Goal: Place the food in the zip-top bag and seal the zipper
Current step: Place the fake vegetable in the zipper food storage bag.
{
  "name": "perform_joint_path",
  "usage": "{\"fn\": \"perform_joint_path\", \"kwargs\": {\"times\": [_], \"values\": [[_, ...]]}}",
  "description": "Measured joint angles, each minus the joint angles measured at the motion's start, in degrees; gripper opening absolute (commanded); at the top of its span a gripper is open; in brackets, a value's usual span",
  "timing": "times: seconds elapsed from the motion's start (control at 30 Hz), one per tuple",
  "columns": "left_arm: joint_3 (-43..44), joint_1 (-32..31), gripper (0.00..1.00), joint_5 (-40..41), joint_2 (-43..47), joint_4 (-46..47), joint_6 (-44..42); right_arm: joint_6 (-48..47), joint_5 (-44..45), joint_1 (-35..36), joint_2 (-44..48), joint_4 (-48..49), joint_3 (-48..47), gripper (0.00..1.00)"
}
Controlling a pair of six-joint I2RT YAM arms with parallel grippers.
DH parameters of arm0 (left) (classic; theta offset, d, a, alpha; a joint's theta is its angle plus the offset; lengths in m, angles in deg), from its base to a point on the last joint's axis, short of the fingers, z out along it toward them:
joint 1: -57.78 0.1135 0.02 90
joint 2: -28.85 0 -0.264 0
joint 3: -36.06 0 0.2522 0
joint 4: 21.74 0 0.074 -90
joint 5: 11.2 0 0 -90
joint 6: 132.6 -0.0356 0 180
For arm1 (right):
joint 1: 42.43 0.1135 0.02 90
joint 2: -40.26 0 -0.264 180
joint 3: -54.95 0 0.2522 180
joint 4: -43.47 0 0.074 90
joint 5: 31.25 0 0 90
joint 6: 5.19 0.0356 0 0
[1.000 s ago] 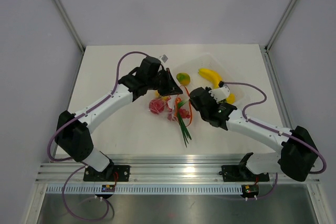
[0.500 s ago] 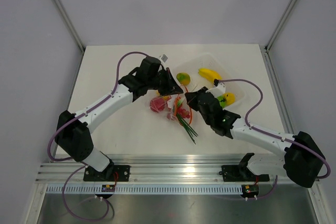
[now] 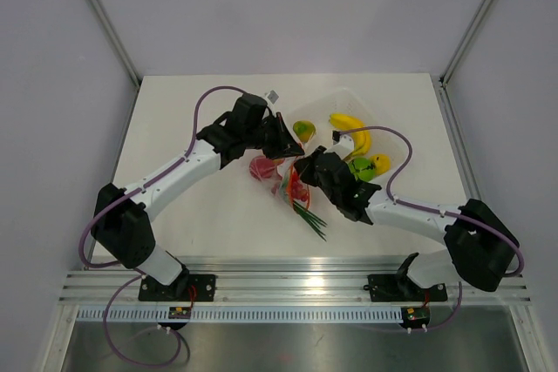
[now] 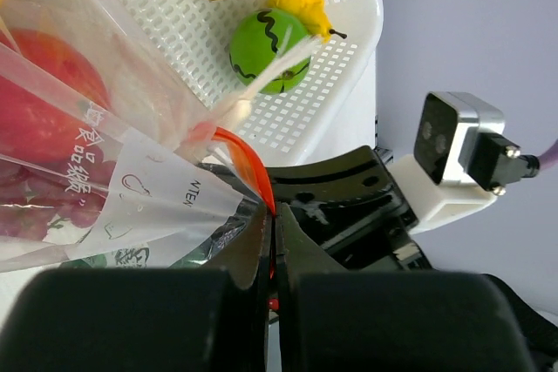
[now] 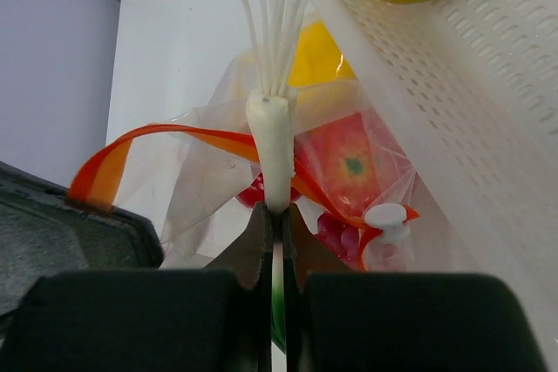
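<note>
So, left gripper (image 3: 281,144): jaws were pressed together on the zipper (image 4: 247,156), pinching the orange-red strip at the fingertips, low in the middle of the left wrist view.
Zip-top bag (image 3: 281,179): lay at the centre of the top view, between the two grippers. In the left wrist view it spread across the left of the frame from the pinched corner of its mouth.
Right gripper (image 3: 302,176): was closed to a slit on the green stalks (image 3: 308,213), gripping their white end at the fingertips.
Stalks against bag: the white end poked past the jaws, in front of the zipper in the right wrist view. Thin white strands fanned toward the top of that frame. The green leaves trailed toward the lower centre of the top view. Whether the tip was inside the mouth could not be told.
Red round fruits (image 5: 349,163): sat inside the bag, visible through the plastic.
Tray (image 4: 336,93): stood right of centre in the top view, just beside the bag.
Tray contents: banana (image 3: 351,125), mango (image 3: 303,131), green round fruit (image 4: 266,48) and yellow pepper (image 3: 380,163), the last two touching.
Table (image 3: 200,215): white, under everything.
</note>
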Motion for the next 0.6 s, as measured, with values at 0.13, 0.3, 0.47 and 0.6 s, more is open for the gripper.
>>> {"fn": "perform_joint_path", "kwargs": {"times": [0.13,0.3,0.47,0.6], "values": [[0.0,0.0,0.00,0.0,0.0,0.0,0.0,-0.9,-0.5,0.0,-2.7,0.0,-1.6,0.00],[-0.2,0.0,0.00,0.0,0.2,0.0,0.0,-1.7,-0.2,-0.2,-3.9,-0.6,-3.2,0.00],[-1.4,0.5,0.00,-0.5,0.7,1.1,0.3,-1.8,-0.5,-2.8,-4.2,-1.2,-4.2,0.00],[-2.2,0.6,0.00,-1.1,1.0,2.3,1.1,-2.1,-1.1,-6.7,-4.3,-1.4,-5.6,0.00]]}}
